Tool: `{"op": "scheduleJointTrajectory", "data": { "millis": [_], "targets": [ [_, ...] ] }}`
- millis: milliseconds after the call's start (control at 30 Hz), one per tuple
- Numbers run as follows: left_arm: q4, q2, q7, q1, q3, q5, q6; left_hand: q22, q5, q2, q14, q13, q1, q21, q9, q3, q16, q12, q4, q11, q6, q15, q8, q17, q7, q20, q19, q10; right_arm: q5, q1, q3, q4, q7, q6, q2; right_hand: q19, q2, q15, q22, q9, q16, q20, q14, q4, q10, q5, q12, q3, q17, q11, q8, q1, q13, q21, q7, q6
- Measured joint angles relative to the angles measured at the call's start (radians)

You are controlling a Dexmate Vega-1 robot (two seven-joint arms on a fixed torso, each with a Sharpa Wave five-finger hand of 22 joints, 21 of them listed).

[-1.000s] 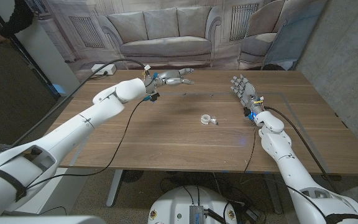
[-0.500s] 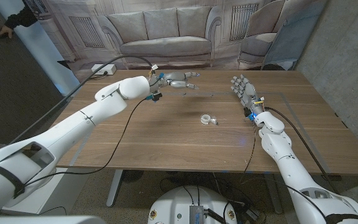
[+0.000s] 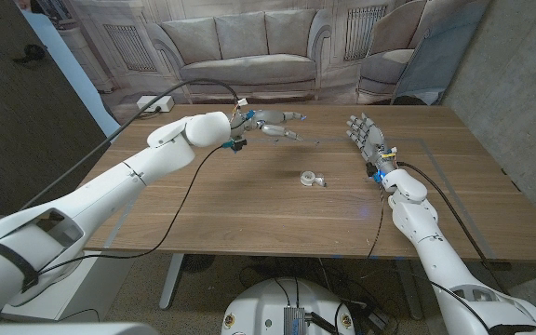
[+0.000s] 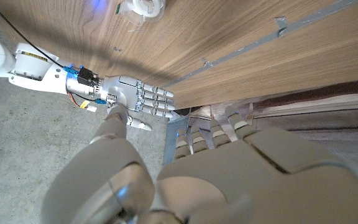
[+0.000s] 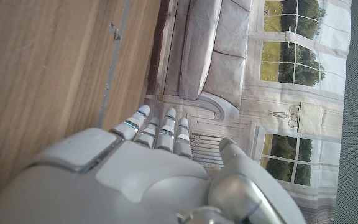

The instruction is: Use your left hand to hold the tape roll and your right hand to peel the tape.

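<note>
The tape roll (image 3: 312, 179) lies untouched mid-desk (image 3: 249, 205), so the left hand (image 3: 273, 122), fingers spread and empty, hovers beyond it while the right hand (image 3: 365, 137) waits open-fingered.

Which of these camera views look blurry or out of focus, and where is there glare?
Head view: sharp, evenly lit, small clear tape roll crisp. Left wrist view: near white left hand soft-focused, blue glare spot at the wooden table edge. Right wrist view: white right hand blurred, backdrop windows bright.

The left robot hand (image 3: 275, 123), fingers spread and holding nothing, has drifted rightward along the far side of the counter (image 3: 249, 200), now nearer the tape roll (image 3: 312, 179) than before.
</note>
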Motion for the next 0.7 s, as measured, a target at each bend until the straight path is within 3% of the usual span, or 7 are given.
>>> {"op": "scheduleJointTrajectory", "data": {
  "millis": [33, 700],
  "targets": [
    [-0.001, 0.0, -0.019, -0.001, 0.001, 0.056, 0.0, 0.0, 0.0, 0.0, 0.0, 0.0, 0.0, 0.0, 0.0, 0.0, 0.0, 0.0, 0.0, 0.003, 0.002, 0.0, 0.0, 0.0, -0.001, 0.002, 0.002, 0.003, 0.0, 0.0, 0.0, 0.0, 0.0, 0.0, 0.0, 0.0, 0.0, 0.0, 0.0, 0.0, 0.0, 0.0, 0.0, 0.0, 0.0, 0.0, 0.0, 0.0, 0.0, 0.0, 0.0, 0.0, 0.0, 0.0, 0.0, 0.0],
    [-0.032, -0.013, -0.039, -0.013, 0.033, 0.222, -0.013, 0.0, 0.02, -0.065, 0.048, -0.003, 0.065, -0.004, 0.0, -0.022, 0.006, 0.007, -0.03, 0.0, 0.105, -0.013, 0.014, 0.0, 0.009, 0.011, 0.043, 0.068, 0.003, -0.022, 0.008, -0.027, -0.004, 0.004, 0.002, 0.006, 0.0, 0.0, 0.0, 0.0, 0.0, -0.006, 0.0, 0.004, 0.0, 0.0, 0.0, -0.004, 0.0, 0.0, 0.0, 0.0, 0.0, 0.0, 0.0, 0.0]
  ]
}}
